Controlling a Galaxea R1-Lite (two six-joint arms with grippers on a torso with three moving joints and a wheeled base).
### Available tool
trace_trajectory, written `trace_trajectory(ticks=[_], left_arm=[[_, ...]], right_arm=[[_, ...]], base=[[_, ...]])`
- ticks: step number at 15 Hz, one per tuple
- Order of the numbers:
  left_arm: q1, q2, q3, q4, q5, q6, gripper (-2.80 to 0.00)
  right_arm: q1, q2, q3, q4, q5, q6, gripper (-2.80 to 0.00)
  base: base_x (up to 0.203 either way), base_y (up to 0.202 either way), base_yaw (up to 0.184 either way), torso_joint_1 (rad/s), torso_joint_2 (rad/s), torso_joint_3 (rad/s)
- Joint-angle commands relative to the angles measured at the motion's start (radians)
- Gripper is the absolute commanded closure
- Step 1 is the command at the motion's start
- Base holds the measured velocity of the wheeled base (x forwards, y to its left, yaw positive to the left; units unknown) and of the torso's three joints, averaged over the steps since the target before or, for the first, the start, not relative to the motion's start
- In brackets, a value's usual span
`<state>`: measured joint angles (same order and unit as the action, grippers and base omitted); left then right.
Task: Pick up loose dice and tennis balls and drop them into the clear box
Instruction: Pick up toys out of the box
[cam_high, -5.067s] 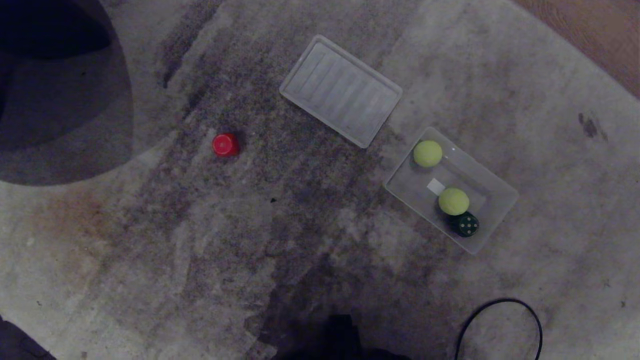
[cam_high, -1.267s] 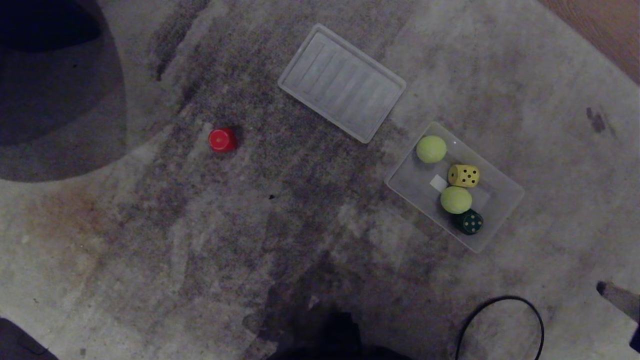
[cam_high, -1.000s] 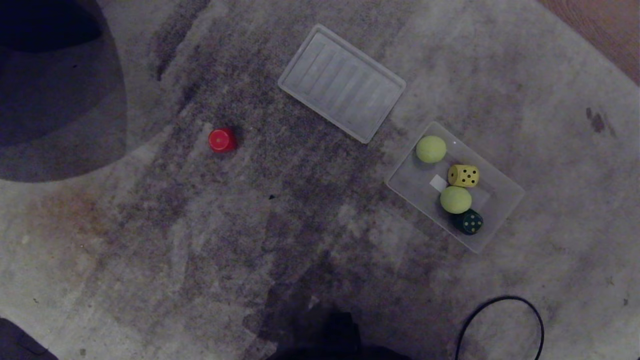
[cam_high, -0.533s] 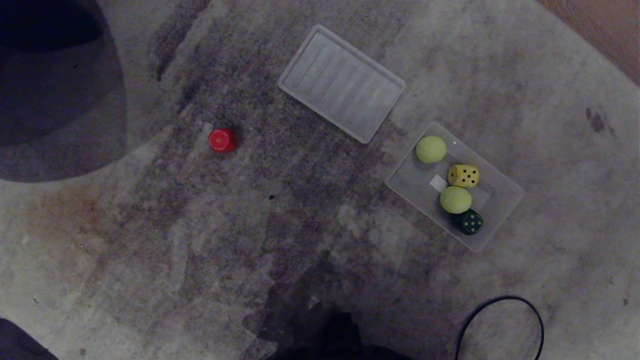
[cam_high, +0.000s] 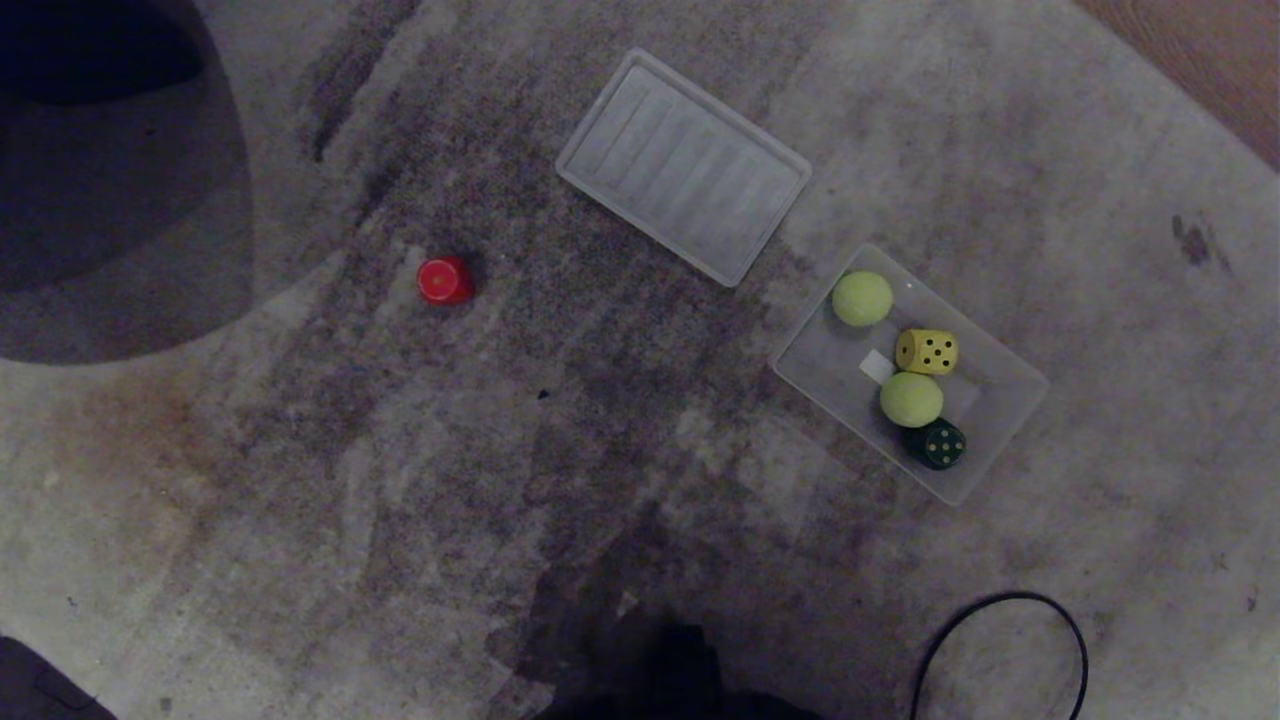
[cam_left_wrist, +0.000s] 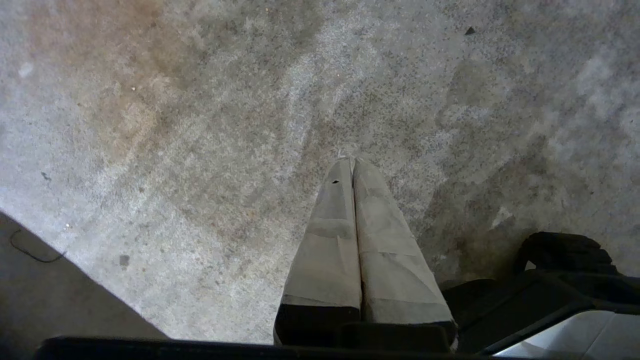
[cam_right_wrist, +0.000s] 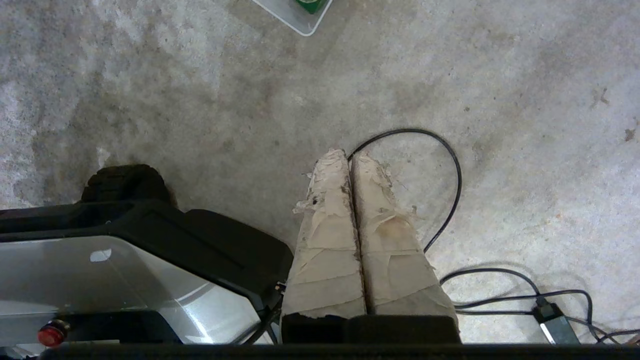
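Observation:
The clear box (cam_high: 1005, 400) sits on the carpet at the right of the head view. Inside it lie two tennis balls (cam_high: 862, 298) (cam_high: 911, 399), a yellow die (cam_high: 927, 351) and a dark green die (cam_high: 938, 444). A red die (cam_high: 445, 280) lies loose on the carpet, left of centre. Neither arm shows in the head view. My left gripper (cam_left_wrist: 350, 160) is shut and empty over bare carpet. My right gripper (cam_right_wrist: 349, 154) is shut and empty above a black cable (cam_right_wrist: 452, 165); a corner of the clear box (cam_right_wrist: 300, 27) shows far ahead of it.
The flat ribbed clear lid (cam_high: 683, 165) lies behind the box. A black cable loop (cam_high: 1000, 640) rests at the near right. A dark rounded object (cam_high: 110, 180) fills the far left corner. Wood floor (cam_high: 1200, 60) borders the carpet at the far right. My base (cam_right_wrist: 125, 260) is near both grippers.
The yellow die now lies in the box; five seconds ago it was not there. My right arm, visible at the right edge just over a second ago, has left the head view.

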<state>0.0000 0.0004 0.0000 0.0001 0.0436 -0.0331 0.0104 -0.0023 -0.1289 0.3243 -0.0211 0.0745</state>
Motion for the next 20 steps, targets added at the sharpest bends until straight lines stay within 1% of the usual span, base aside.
trace_trajectory(ticks=[1,5,7,9,20], left_arm=[[0.0,0.001,0.002,0.0,0.001,-0.011,0.0],[0.0,0.001,0.002,0.0,0.002,-0.014,0.0],[0.0,0.001,0.002,0.0,0.002,-0.018,0.0],[0.0,0.001,0.002,0.0,0.001,-0.01,0.0],[0.0,0.001,0.002,0.0,0.001,-0.014,0.0]], right_arm=[[0.0,0.002,0.0,0.006,0.0,0.001,0.0],[0.0,0.002,0.0,0.006,0.0,0.001,0.0],[0.0,0.001,0.0,0.006,0.0,0.001,0.0],[0.0,0.001,0.0,0.006,0.0,0.001,0.0],[0.0,0.002,0.0,0.006,0.0,0.001,0.0]], base=[[0.0,0.0,0.0,0.0,0.0,0.0],[0.0,0.0,0.0,0.0,0.0,0.007],[0.0,0.0,0.0,0.005,0.0,0.137],[0.0,0.0,0.0,-0.002,0.0,0.178],[0.0,0.0,0.0,0.002,0.0,0.202]])
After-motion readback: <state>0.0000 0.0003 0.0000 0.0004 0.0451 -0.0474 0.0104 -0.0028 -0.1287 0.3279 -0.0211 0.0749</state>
